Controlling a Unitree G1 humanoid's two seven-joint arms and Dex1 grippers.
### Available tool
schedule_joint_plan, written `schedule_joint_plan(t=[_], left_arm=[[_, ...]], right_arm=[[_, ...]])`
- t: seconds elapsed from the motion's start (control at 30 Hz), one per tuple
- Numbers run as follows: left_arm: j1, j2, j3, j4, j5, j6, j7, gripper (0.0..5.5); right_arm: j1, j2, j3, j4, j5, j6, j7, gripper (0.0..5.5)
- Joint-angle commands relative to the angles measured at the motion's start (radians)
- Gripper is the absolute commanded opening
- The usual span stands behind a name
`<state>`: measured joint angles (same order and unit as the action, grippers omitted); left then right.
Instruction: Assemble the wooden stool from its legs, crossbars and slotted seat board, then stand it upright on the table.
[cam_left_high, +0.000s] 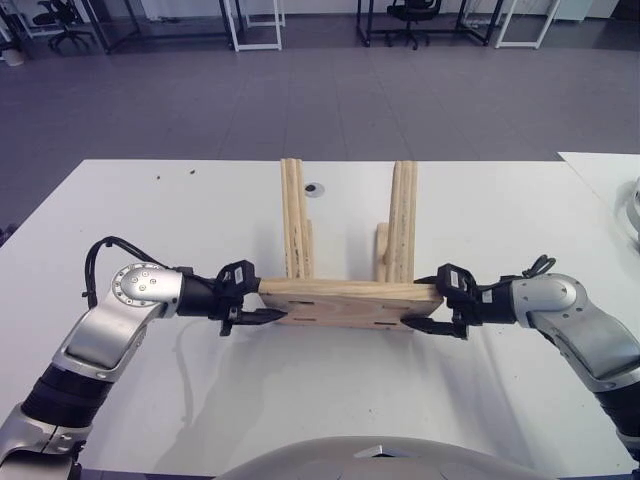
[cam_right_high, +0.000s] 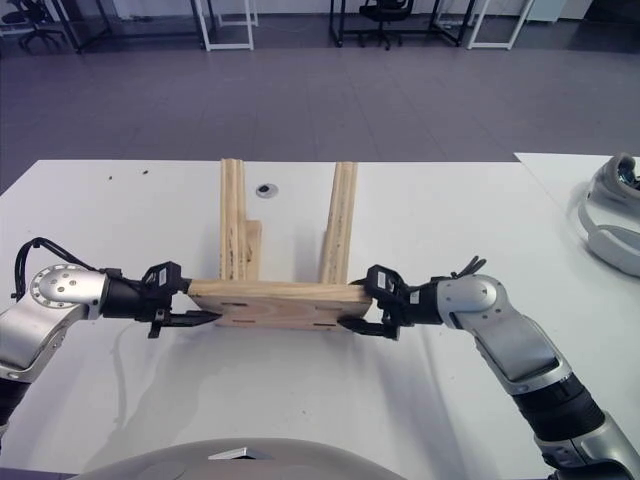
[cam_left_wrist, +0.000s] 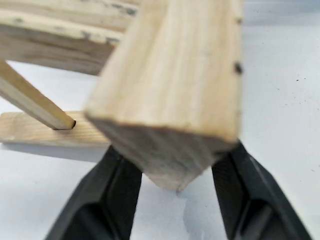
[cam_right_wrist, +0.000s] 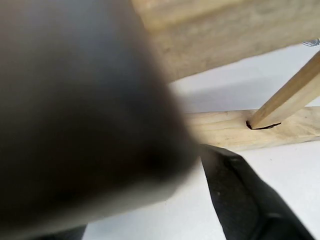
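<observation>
While the stool (cam_left_high: 345, 250) lies tipped on its side near the middle of the table (cam_left_high: 150, 220), each arm has one end of it. The seat board (cam_left_high: 345, 303) stands on its long edge at the near side, its broad face toward the robot and its long axis running straight across from the robot's left to its right.

The left pincer (cam_left_high: 258, 302) comes in from the left and is clamped on the board's left end. In the left wrist view the black fingers (cam_left_wrist: 107, 195) sit on either side of the end grain, with wood filling the gap between them. The right pincer (cam_left_high: 440, 303) mirrors it at the right end. One finger (cam_right_wrist: 245, 195) shows below the board, the other lies as a dark blur across it, and the grip looks closed there too. Neither arm is nearer, since the board spans the space between them and each pincer points inward along its length.

The legs (cam_left_high: 292, 215) lie flat on the table in two bundles, left and right (cam_left_high: 403, 215). Their long axes run away from the robot, feet at the far side. A thin crossbar (cam_left_wrist: 35, 107) is socketed into a lower slat between them.

Assembly looks done, and what remains is the standing-up. That probably means both wrists rolling together about the board's long axis, lifting as the far feet swing down under the seat. Uneven rotation could twist the board out of one grip.
</observation>
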<state>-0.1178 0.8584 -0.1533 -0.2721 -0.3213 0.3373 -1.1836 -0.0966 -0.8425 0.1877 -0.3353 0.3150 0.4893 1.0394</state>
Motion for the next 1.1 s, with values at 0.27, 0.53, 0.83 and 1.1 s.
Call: schedule_joint_plan(t=[0.27, 0.53, 0.83, 1.1], left_arm=[[-0.059, 0.006, 0.007, -0.049, -0.067, 0.027, -0.073, 1.44], [-0.728, 0.497, 0.186, 0.139, -1.527, 0.877, 0.073, 1.43], [-0.65, 0.462, 0.034, 0.442, -1.651, 1.102, 0.136, 1.31], [-0.487, 0.339, -0.005, 0.382, -1.651, 1.063, 0.409, 1.31]], right_arm=[[-0.066, 0.006, -0.055, -0.033, 0.143, 0.067, 0.112, 1.74], [-1.132, -0.311, -0.012, 0.404, 1.146, 1.112, 0.48, 1.71], [-1.226, -0.385, 0.56, 0.571, 1.514, 1.125, 0.45, 1.38], [-1.1, -0.387, 0.752, 0.643, 1.654, 1.125, 0.251, 1.92]])
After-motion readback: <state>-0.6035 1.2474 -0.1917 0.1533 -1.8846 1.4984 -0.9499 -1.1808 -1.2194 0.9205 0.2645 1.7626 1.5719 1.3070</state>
